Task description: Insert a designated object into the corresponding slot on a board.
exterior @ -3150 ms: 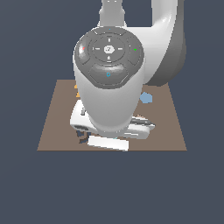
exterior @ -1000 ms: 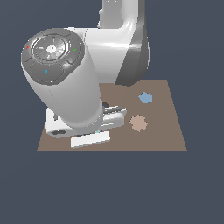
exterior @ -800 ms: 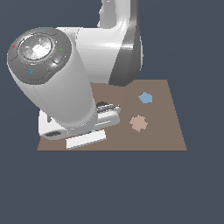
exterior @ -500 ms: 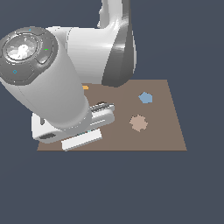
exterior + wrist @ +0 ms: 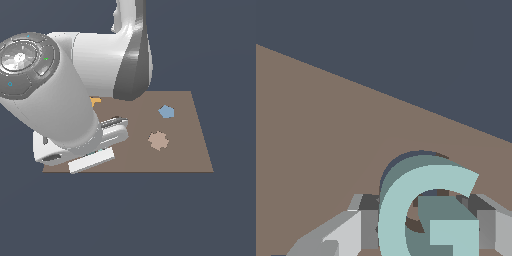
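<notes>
In the wrist view the light teal spiral (image 5: 406, 210), curled like a "G", sits between my gripper's (image 5: 428, 222) two grey fingers (image 5: 363, 222), which press on its sides. A dark navy arc of the slot (image 5: 390, 169) shows along the spiral's outer curve on the brown board (image 5: 316, 130). I cannot tell whether the spiral rests in the slot or hovers just over it. In the exterior view the arm hides the spiral, slot and fingers, and only the white hand (image 5: 75, 152) shows at the board's (image 5: 185, 160) near corner on that view's left.
A blue pentagon (image 5: 166, 111) and a dull pink cog-like shape (image 5: 158, 140) lie on the board toward the exterior view's right. An orange piece (image 5: 95, 101) peeks out beside the arm. The arm's big links (image 5: 60, 100) cover the board's left half.
The arm's upper links have swung toward the exterior view's left and closer to the camera. The hand has shifted left to the board's near corner. The pentagon and cog shape have not moved.
</notes>
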Tool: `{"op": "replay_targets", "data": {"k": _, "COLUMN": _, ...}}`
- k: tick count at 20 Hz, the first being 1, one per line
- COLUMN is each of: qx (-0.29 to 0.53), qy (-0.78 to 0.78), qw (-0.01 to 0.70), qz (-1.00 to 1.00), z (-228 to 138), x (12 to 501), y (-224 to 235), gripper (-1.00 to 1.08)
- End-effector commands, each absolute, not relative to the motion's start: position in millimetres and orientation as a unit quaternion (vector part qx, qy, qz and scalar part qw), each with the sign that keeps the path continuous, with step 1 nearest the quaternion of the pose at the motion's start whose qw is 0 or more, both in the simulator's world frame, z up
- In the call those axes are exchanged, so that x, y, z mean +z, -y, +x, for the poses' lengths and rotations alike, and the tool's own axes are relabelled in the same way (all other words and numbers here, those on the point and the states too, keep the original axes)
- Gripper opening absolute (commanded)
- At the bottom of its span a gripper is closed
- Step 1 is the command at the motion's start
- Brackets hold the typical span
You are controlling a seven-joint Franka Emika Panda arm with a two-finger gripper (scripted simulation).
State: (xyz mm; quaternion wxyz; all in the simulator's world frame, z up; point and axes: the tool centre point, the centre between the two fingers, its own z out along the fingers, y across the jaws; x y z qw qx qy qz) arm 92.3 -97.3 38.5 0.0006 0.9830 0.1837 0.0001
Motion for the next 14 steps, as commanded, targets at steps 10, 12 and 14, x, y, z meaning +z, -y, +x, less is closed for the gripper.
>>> {"op": "replay_targets", "data": {"k": 10, "qx": 0.000, "qy": -0.186, "qw": 0.001, "qz": 0.983, "z": 92.8, "x": 30.1, "y": 97.1, "gripper": 1.00}}
{"op": "replay_targets", "data": {"k": 12, "qx": 0.000, "qy": -0.186, "qw": 0.001, "qz": 0.983, "z": 92.8, "x": 30.1, "y": 97.1, "gripper": 1.00}}
{"op": "replay_targets", "data": {"k": 14, "qx": 0.000, "qy": -0.186, "qw": 0.001, "qz": 0.983, "z": 92.8, "x": 30.1, "y": 97.1, "gripper": 1.00}}
